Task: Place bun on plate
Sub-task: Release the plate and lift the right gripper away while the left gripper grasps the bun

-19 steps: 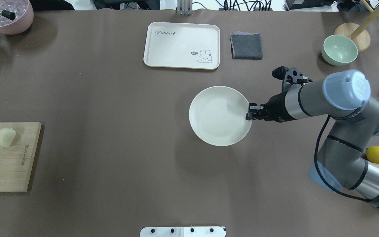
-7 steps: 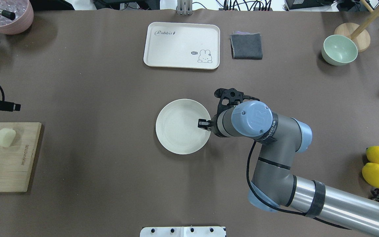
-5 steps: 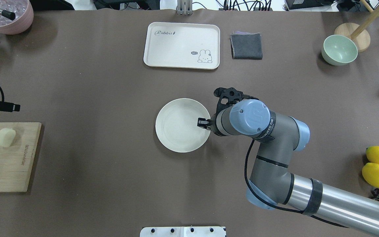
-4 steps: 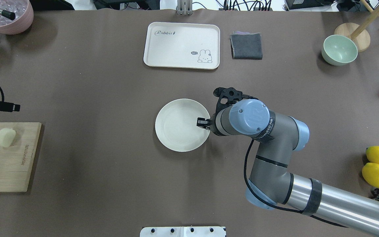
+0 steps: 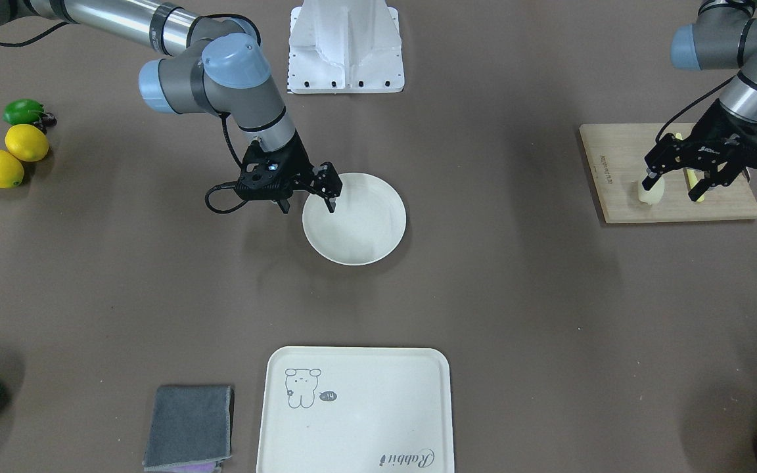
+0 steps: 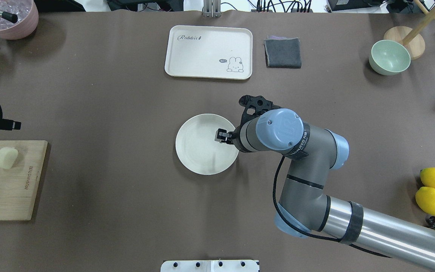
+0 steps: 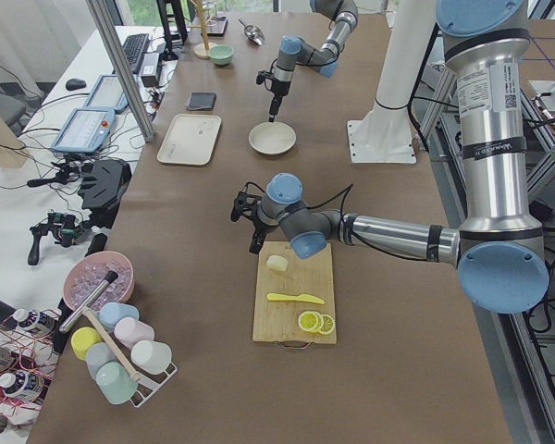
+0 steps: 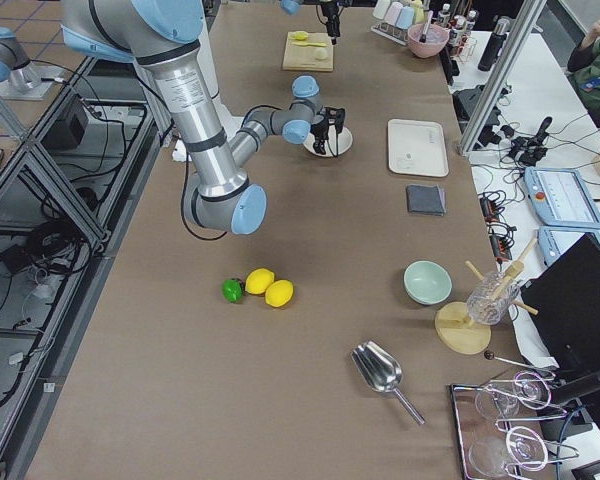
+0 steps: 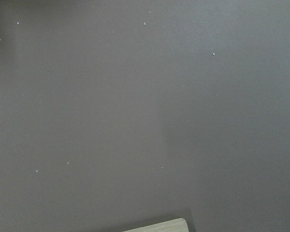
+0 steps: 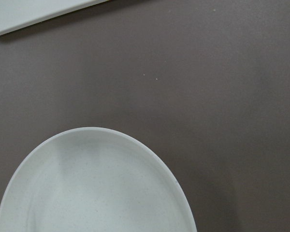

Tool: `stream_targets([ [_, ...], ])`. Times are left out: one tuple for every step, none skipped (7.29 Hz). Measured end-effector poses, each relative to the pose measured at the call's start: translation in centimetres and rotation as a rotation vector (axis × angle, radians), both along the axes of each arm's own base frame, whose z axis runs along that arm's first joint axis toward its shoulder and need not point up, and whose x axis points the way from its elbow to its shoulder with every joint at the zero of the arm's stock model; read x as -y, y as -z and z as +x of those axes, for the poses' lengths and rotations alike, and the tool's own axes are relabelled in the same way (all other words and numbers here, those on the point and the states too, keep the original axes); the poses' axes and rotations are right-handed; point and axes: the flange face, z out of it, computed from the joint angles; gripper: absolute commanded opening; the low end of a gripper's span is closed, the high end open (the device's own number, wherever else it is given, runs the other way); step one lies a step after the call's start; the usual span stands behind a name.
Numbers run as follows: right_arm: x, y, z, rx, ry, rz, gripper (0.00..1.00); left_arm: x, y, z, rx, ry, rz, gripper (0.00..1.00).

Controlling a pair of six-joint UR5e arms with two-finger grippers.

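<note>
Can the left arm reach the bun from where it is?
Probably yes. The left gripper hovers open close to the bun on the cutting board, with nothing lying between them.

Open table is left between cutting board and plate; the rim away from the board is blocked by the right gripper.

Exterior views: bright, even, diffuse light from above; focus sharp throughout. The matte brown table cover shows no glare. Shadows are faint and soft-edged, e.g. beside the round cream-white plate. Streak highlights run along the right arm's silver metal tube. Side views: the aluminium frame post leans near the edge. Left wrist view: dim, flat, darker toward top left. Right wrist view: the plate has a bluish cast and a slightly soft rim.
</note>
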Motion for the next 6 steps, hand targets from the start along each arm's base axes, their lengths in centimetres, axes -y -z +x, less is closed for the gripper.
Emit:
stream_targets([
  [1.5,-0.1,1.7,0.012,0.006,-0.022,1.00,-1.1,-1.1,-0.2,0.019,-0.023,0.015,0.97],
  [2.9,-0.6,3.7,0.020,0.005,-0.041,1.00,-2.2,-2.2,-0.4,0.047,-0.045,0.033,0.97],
  [4.2,-1.2,6.0,0.028,0.004,-0.059,1.00,-3.1,-3.1,0.2,0.084,-0.058,0.050,0.97],
  [5.3,-1.7,8.2,0.034,-0.002,-0.068,1.00,-4.0,-4.0,1.3,0.126,-0.066,0.069,0.97],
  [6.2,-2.1,9.8,0.035,-0.005,-0.067,1.00,-4.7,-4.6,2.2,0.149,-0.079,0.085,0.97],
  [6.8,-2.5,11.0,0.034,-0.007,-0.066,1.00,-5.1,-5.0,2.7,0.154,-0.087,0.095,0.88],
])
